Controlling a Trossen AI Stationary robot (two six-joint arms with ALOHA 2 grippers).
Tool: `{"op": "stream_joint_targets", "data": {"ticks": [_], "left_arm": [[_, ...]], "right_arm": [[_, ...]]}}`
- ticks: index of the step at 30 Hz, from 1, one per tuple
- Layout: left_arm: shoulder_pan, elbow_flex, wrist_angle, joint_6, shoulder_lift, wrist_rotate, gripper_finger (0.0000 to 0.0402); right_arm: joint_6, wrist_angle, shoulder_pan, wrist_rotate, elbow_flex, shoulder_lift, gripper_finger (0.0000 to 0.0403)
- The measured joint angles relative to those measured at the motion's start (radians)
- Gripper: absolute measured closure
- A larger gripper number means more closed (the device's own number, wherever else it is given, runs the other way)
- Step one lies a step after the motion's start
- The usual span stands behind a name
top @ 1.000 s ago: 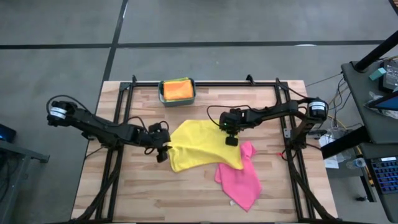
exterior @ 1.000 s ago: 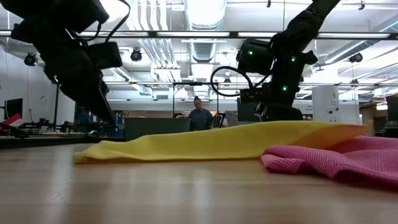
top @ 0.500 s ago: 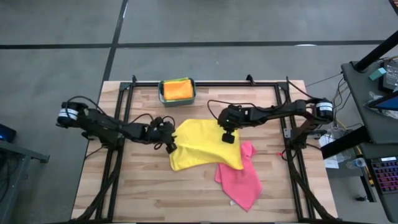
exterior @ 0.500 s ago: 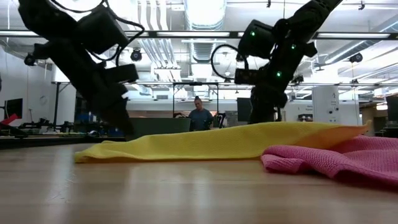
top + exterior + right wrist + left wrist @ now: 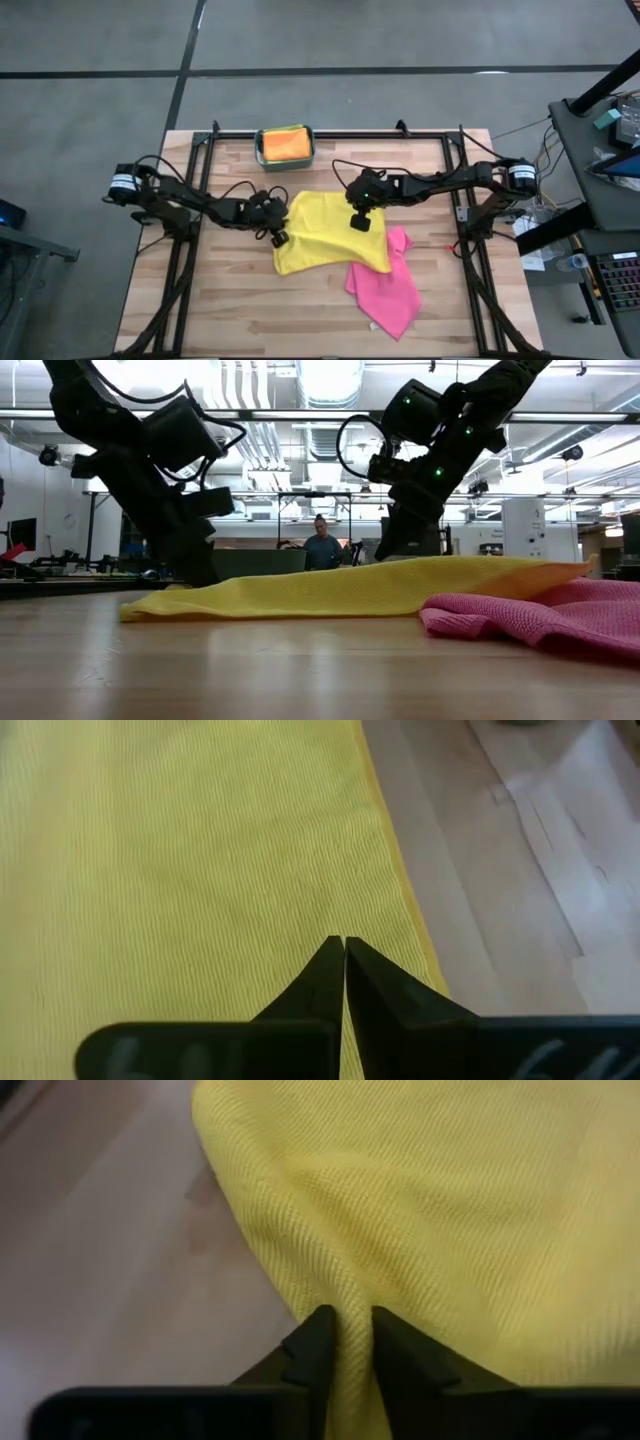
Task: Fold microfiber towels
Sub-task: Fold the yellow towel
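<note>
Two towels are lying loose on the wooden table (image 5: pixel 200 320): the yellow towel (image 5: pixel 325 235) is spreading across the middle, and the pink towel (image 5: pixel 388 285) is sitting on the yellow towel's right-front side, its upper edge tucked under the yellow one. The left gripper (image 5: pixel 281 237) is pinching a raised fold at the yellow towel's left edge, fingers (image 5: pixel 312 1348) clamped on the cloth. The right gripper (image 5: pixel 359 222) is hovering over the yellow towel's right half, its fingers pressed together and holding nothing. Behind the yellow towel, at the table's far edge, the teal bin (image 5: pixel 286 161) is holding a folded orange towel (image 5: pixel 286 146) with a green edge showing behind it.
</note>
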Motion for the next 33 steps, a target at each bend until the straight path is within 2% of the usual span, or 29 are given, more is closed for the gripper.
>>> {"op": "stream_joint_targets", "data": {"ticks": [4,10,14,18,26,33], "left_arm": [[0.000,0.018,-0.003,0.038,0.007,-0.021,0.0393],[-0.029,0.092,-0.001,0.167,-0.011,-0.030,0.0398],[-0.059,0.145,-0.011,0.203,0.025,-0.004,0.0398],[-0.096,0.186,-0.011,0.217,0.088,0.010,0.0381],[-0.111,0.231,-0.003,0.218,0.135,0.085,0.0310],[-0.129,0.236,-0.002,0.217,0.132,0.092,0.0297]], "right_arm": [[0.010,0.000,0.004,0.001,-0.002,0.000,0.0394],[0.022,0.009,0.008,0.001,-0.004,0.000,0.0394],[0.026,0.027,0.011,0.000,-0.007,0.000,0.0394],[0.026,0.027,0.011,0.001,-0.009,0.000,0.0394],[0.027,0.051,0.011,-0.001,-0.014,0.000,0.0394],[0.028,0.050,0.011,-0.002,-0.015,0.000,0.0394]]}}
